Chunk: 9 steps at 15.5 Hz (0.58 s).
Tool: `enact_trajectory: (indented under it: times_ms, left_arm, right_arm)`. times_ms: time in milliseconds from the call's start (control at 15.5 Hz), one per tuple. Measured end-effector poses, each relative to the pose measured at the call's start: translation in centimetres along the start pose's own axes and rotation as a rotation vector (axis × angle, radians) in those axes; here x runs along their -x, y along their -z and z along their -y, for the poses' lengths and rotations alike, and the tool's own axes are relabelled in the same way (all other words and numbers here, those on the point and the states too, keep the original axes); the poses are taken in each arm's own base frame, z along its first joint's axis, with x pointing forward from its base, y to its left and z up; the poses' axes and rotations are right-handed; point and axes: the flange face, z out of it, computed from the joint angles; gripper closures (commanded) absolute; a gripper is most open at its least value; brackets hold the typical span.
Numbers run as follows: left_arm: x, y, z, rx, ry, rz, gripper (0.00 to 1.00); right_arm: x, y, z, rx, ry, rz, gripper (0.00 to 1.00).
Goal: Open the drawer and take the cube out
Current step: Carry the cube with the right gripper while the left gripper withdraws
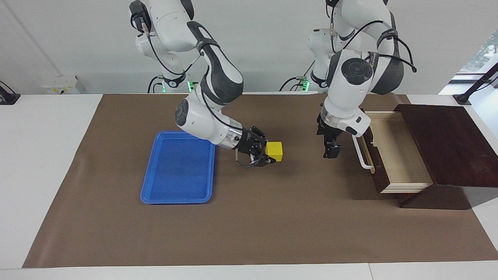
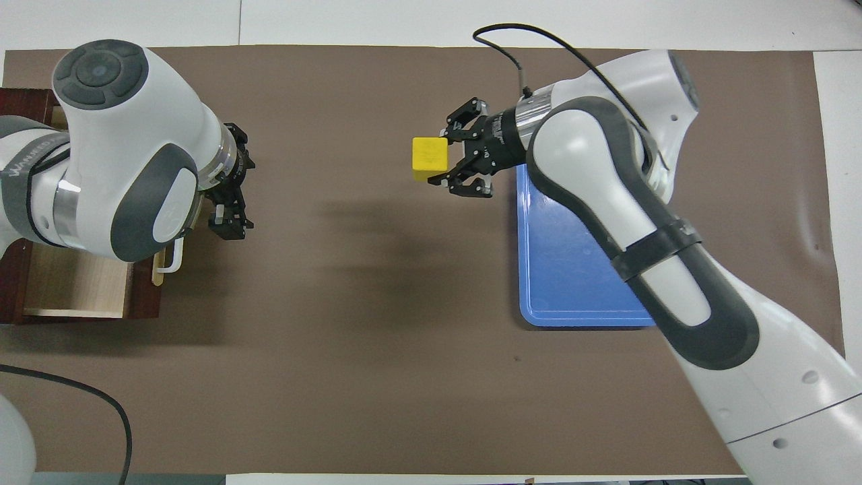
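Meanwhile, the yellow cube was pinched by the right hand above the tabletop, while the left hand was held spread beside the open drawer.

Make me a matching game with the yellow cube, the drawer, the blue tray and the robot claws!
Things:
1. cube
2. drawer
3. blue tray
4. left claw

States:
A. pulled open, nothing visible inside
B. lying flat on the brown mat with nothing on it
C. held in the air by the right claw
D. open and holding nothing, beside the drawer's white handle

Pairs: 1-C, 2-A, 3-B, 4-D
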Motion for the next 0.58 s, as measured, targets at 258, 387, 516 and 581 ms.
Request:
enact_trajectory:
  times_ms: [258,387,516,581]
  left_arm:
    - [-5.6,-2.2,0.4,-0.004,-0.054,-0.024,0.00]
    - [-8.2,-2.1,0.3,-0.005,-0.066,-0.025,0.00]
    - [-10.3,-2.0,0.3,-0.005,-0.067,-0.025,0.00]
    - [-11.3,-2.1,0.2,-0.007,-0.063,-0.027,0.00]
  right_arm:
    - [-9.9,8.0,2.6,-0.043,0.008,-0.009,1.00]
    - [-13.9,9.5,2.5,-0.030,0.039,-0.024,1.00]
    - [-16.4,8.2,2.0,-0.014,0.077,-0.043,1.00]
    - [-17.3,7.1,1.7,-0.014,0.096,-0.054,1.00]
